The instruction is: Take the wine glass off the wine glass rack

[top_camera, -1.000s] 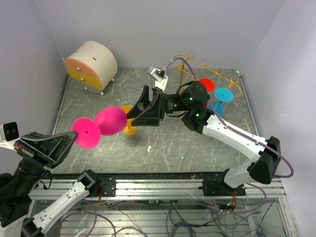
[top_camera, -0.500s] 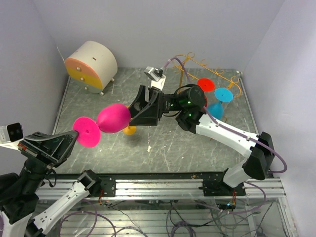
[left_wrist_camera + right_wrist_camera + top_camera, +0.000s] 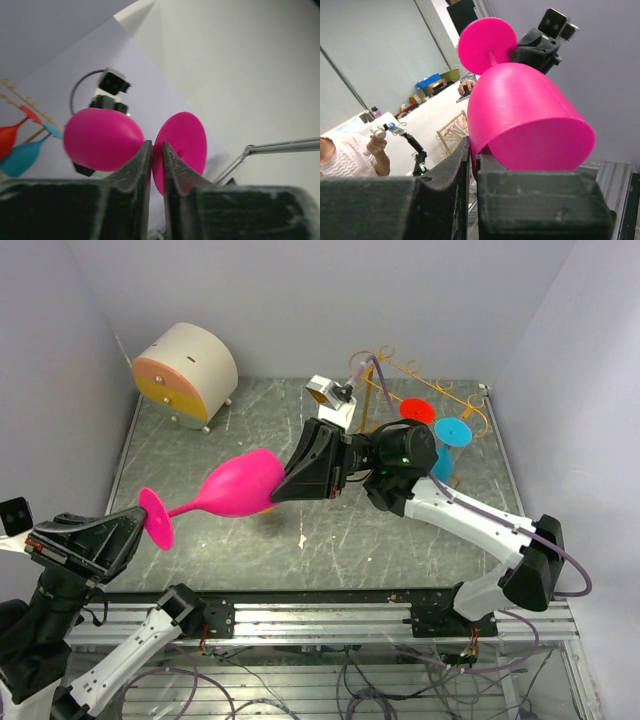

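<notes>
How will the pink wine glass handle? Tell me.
Probably stiff and light: the pink wine glass looks like opaque plastic, and its rim looks unbent in the right hand. Sideways, the round bowl would likely roll. Upright, it may tip.

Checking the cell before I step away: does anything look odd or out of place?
Yes: the pink wine glass lies sideways in mid-air, off the gold wire rack, pinched at its rim by the right gripper and at its foot by the left gripper. The red glass and blue glass hang on the rack.

Magenta wine glass (image 3: 235, 485), gold wine glass rack (image 3: 428, 380)
</notes>
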`<action>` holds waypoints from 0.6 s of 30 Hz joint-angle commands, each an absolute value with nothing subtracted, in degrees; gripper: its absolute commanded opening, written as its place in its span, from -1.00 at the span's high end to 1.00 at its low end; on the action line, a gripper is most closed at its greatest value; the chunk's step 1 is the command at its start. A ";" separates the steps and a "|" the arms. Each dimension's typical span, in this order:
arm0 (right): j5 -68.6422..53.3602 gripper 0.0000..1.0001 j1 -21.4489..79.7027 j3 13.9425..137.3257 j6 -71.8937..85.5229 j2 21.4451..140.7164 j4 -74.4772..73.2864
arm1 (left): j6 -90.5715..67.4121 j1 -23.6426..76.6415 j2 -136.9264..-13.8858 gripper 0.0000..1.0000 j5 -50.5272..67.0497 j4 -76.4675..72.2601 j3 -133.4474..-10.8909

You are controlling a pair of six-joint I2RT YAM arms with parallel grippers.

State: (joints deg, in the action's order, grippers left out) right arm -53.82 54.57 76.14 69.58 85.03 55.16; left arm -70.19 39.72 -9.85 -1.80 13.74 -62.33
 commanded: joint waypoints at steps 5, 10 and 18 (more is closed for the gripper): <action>-51.67 1.00 53.79 76.83 59.76 81.05 44.04 | -65.98 37.81 -7.25 -0.14 -11.99 34.50 -71.80; -41.15 1.00 53.87 85.79 38.29 77.25 5.02 | -62.95 36.90 -10.15 -0.12 -19.27 52.04 -79.99; -11.76 1.00 55.26 102.34 23.33 79.70 -40.18 | -53.70 36.04 -22.58 -0.01 -19.94 66.16 -89.45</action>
State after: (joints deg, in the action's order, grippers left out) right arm -29.80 54.22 96.33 33.56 78.72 -12.08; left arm -60.38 36.88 -14.52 -18.90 56.05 -88.12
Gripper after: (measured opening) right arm 0.027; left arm 0.513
